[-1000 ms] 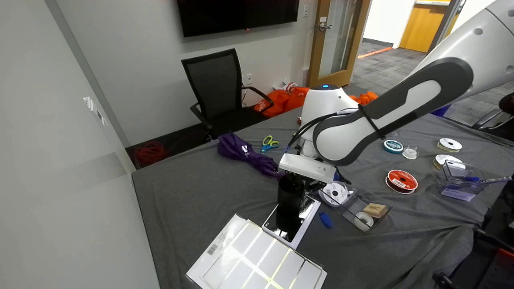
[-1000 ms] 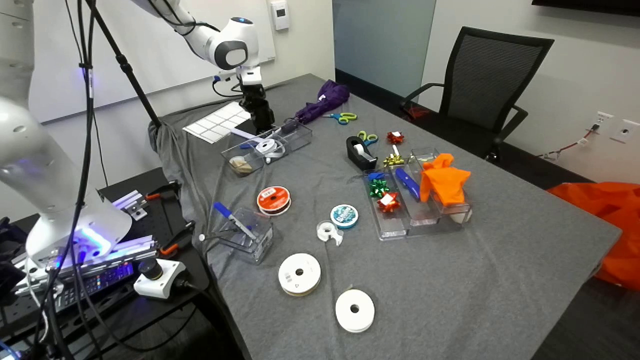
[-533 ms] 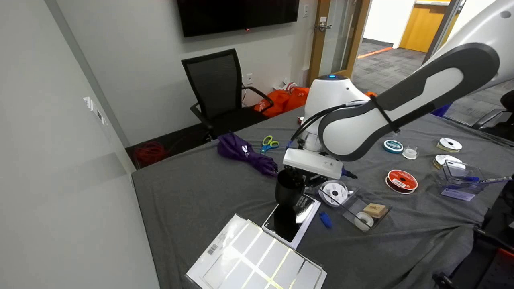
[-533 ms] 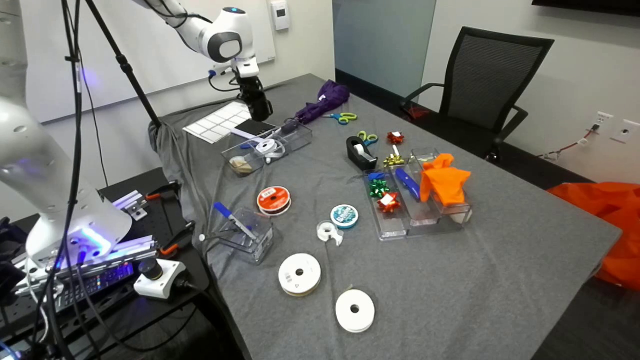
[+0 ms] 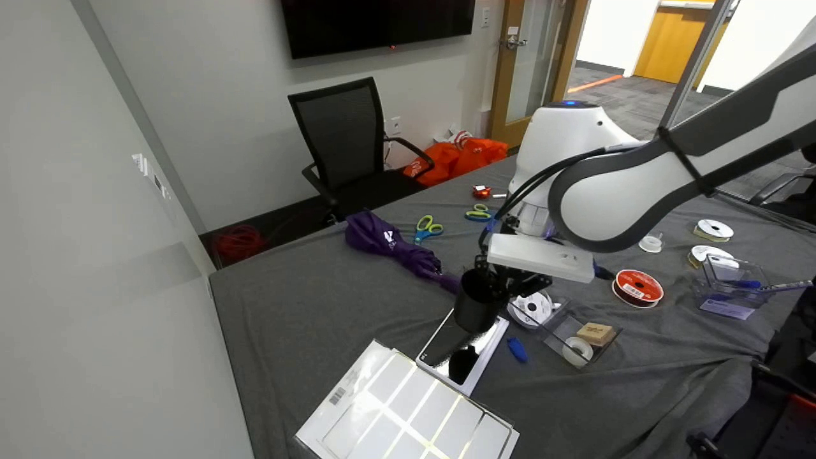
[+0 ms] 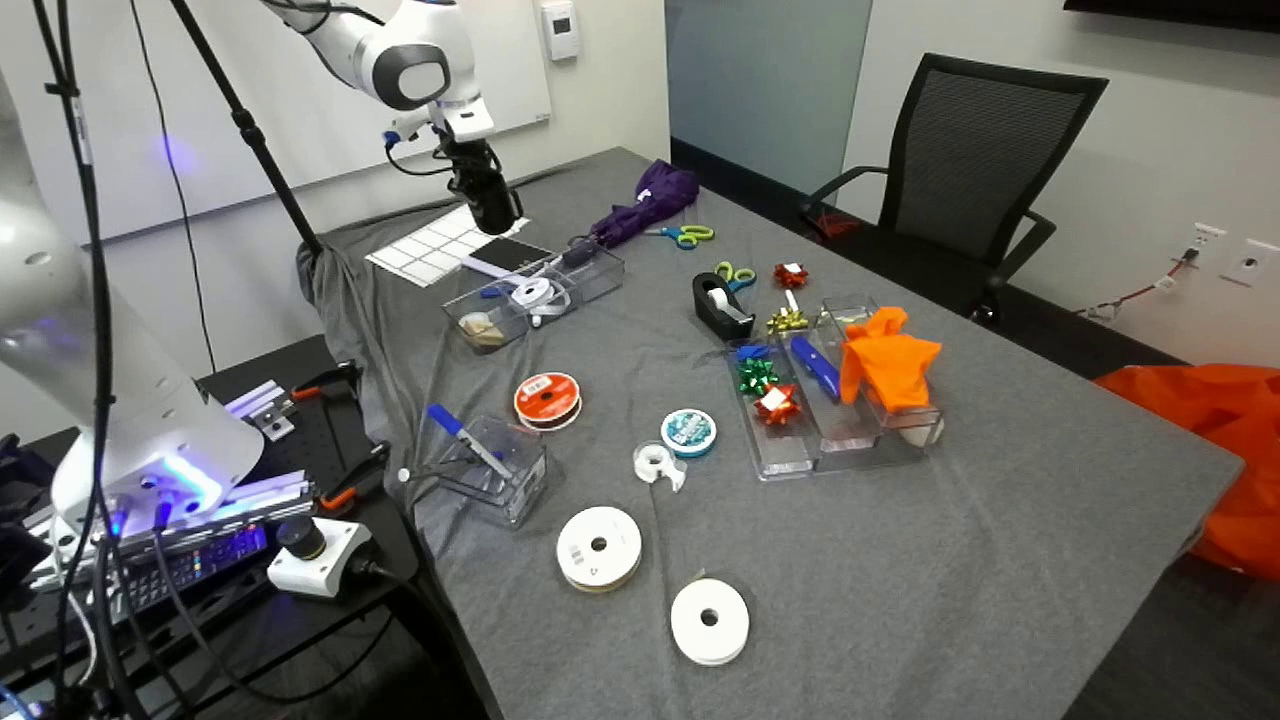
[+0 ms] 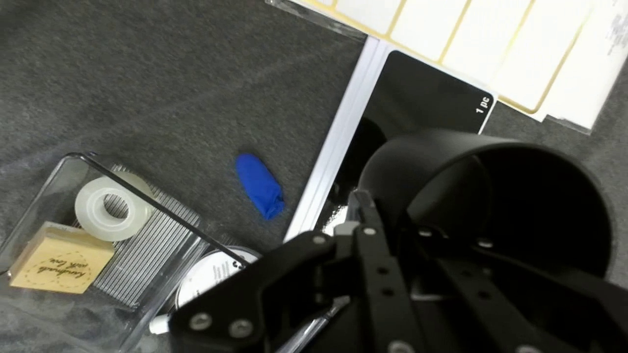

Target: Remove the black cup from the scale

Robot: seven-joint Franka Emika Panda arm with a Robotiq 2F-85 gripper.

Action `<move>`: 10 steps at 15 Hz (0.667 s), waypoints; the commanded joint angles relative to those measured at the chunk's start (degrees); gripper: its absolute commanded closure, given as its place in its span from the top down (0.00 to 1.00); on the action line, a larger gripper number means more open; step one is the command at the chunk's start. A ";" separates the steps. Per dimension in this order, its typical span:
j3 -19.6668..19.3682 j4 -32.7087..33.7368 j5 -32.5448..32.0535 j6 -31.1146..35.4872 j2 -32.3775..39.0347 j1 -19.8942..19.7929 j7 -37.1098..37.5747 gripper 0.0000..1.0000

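Black cup (image 5: pixel 474 308) aloft over glossy scale (image 5: pixel 442 346).

The cup (image 5: pixel 475 310) hangs in the gripper (image 7: pixel 387 213) above the scale (image 5: pixel 445 347). From here, the sheet (image 5: pixel 408 405) lies before the scale, the umbrella (image 5: pixel 398 248) behind and left, the tray (image 5: pixel 564 324) right, with spool (image 5: pixel 540 304), tape (image 5: pixel 584 348) and block (image 5: pixel 596 333) inside.

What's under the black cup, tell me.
The scale, its top dark and glossy; the black cup hangs above it, gripped by the tool. In the wrist view, cup and tool hide part of that top.
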 commanded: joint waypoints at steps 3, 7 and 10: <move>0.74 -4.07 9.04 -0.45 -8.84 -5.15 -7.44 0.02; -0.83 1.33 15.49 -4.32 -8.05 -8.45 -6.93 0.02; -2.32 6.16 18.74 -6.54 -6.10 -10.45 -4.26 0.02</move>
